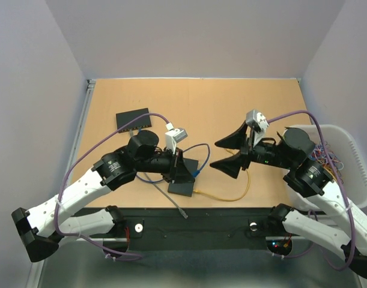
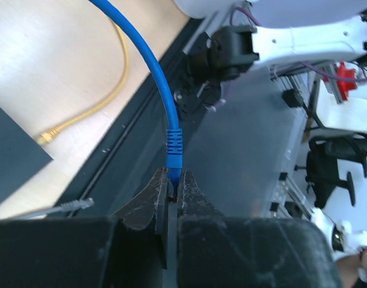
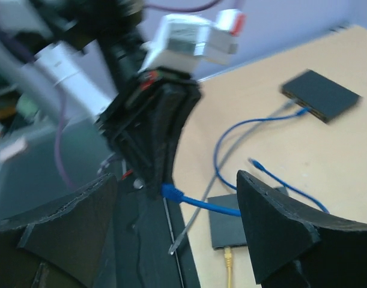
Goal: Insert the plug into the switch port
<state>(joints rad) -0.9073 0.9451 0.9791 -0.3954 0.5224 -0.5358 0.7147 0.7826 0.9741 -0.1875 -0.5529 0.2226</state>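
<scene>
No words, labels, brands or numbers are legible on anything in these views.

A far switch (image 1: 133, 119) lies back left on the table (image 1: 231, 108); a near switch (image 1: 182, 188) lies front centre, a cable (image 1: 225, 197) trailing to its right; the left gripper (image 1: 194, 170), plug (image 2: 173, 165) between its fingers, faces the right gripper (image 1: 214, 155); a bin (image 1: 360, 174) stands far right.

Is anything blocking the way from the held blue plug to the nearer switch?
Nothing visible. The left gripper pinches the plug high above the table; the yellow cable lies off to one side.
</scene>
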